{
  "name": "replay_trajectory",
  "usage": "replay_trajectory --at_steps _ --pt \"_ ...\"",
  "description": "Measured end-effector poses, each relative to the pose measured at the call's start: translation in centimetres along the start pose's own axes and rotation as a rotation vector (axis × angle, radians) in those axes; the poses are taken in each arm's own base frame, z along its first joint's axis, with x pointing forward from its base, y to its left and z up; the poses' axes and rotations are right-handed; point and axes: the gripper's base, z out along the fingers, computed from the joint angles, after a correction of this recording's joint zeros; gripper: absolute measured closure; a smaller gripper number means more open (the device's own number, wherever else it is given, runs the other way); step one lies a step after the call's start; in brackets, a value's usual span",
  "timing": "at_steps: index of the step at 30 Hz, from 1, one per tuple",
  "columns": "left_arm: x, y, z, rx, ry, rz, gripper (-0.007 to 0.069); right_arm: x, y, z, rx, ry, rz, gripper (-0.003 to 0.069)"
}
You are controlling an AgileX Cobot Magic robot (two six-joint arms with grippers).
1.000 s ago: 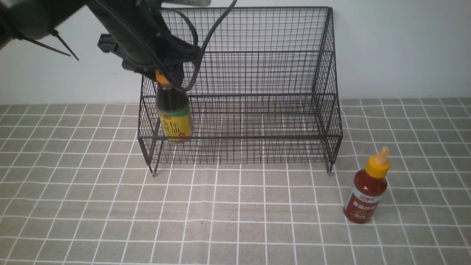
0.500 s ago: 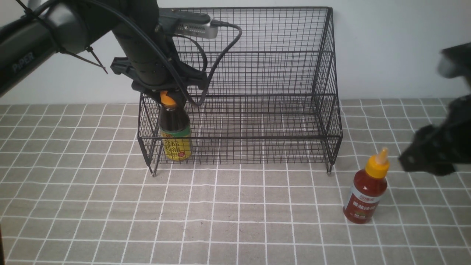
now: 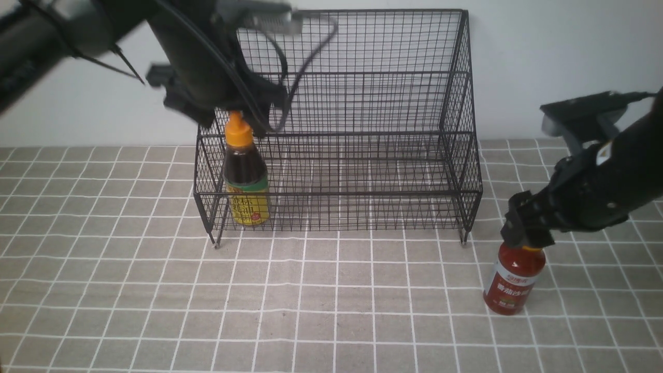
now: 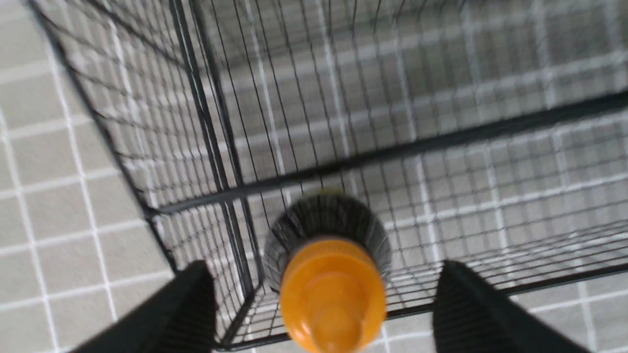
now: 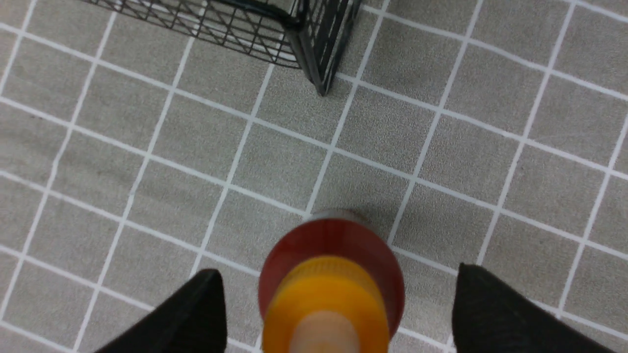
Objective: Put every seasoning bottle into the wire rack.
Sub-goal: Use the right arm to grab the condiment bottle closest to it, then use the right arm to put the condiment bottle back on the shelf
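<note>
Desk: covered by a grey cloth with a white grid, filling the lower two thirds of the front view.
Red bottle: stands upright on the cloth at the lower right, outside the wire rack and near its front right foot; it has a white-red label.
Right gripper: directly over the red bottle, hiding the cap in the front view. In the right wrist view its jaws are spread wide, one on each side of the yellow cap and clear of it.
Wire rack: black mesh at centre frame, with a low front rail, sloping sides and a tall back.
Brown bottle: upright inside the rack at its front left corner, the yellow-green label showing through the mesh and the orange cap rising above the rail.
Left gripper: just above that cap at the upper left, blurred; jaws spread apart, with the cap between them and untouched.
Wall: plain and pale, behind the rack.
</note>
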Motion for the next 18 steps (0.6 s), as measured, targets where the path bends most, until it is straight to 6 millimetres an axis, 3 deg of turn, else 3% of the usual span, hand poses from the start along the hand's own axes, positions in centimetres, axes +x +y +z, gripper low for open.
replay_trajectory --at_steps 2,5,7,9,11,12,14,15,17,18 --pt "-0.1 0.1 -1.1 0.002 -0.025 -0.002 0.0193 0.0 0.0 0.3 0.000 0.005 0.001 0.0139" --pt "0.2 0.4 -5.0 0.001 -0.099 -0.005 0.0375 -0.1 -0.1 0.9 0.001 0.012 0.002 0.0274" --pt "0.7 0.7 -7.7 0.001 -0.150 -0.007 0.0538 -0.1 -0.1 1.1 0.001 0.014 0.000 0.0372" --pt "0.9 0.8 -8.9 0.002 -0.176 -0.009 0.0582 -0.2 -0.1 1.1 0.001 0.014 -0.005 0.0363" --pt "1.8 1.1 -12.5 0.007 -0.249 -0.014 0.0622 -0.3 0.0 0.7 -0.003 0.040 -0.035 0.0358" --pt "1.9 1.1 -12.7 0.008 -0.255 -0.015 0.0624 -0.2 0.0 0.6 -0.003 0.051 -0.039 0.0358" --pt "3.0 1.4 -15.9 0.014 -0.322 -0.019 0.0631 -0.8 0.1 -1.4 -0.008 0.086 -0.067 0.0358" --pt "3.2 1.5 -16.3 0.015 -0.331 -0.020 0.0631 -1.0 0.1 -1.8 -0.008 0.080 -0.068 0.0358" --pt "4.3 1.7 -18.0 0.017 -0.361 -0.020 0.0631 -1.8 0.3 -4.6 -0.007 0.058 -0.081 0.0358" --pt "5.6 1.9 -19.4 0.016 -0.382 -0.013 0.0631 -2.6 0.5 -7.4 -0.004 0.007 -0.089 0.0358"
